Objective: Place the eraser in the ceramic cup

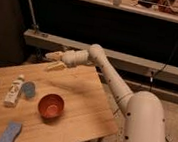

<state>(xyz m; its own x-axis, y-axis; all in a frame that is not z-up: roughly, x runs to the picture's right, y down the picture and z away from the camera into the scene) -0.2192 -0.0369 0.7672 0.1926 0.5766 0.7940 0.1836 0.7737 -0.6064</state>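
hovering gripper (55, 61) w/ jaws apart, over table (83, 101) edge

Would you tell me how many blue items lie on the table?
2: a round one beside the white bottle, an oblong one at the front edge. The pincer hovers over the far edge.

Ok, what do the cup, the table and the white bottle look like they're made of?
Cup: probably glazed ceramic, smooth red-orange wall, paler inside. Table: wood, light with visible grain, matte. White bottle: likely plastic, printed with dark markings, lying flat. The gripper hovers above the table's far edge, fingers open.
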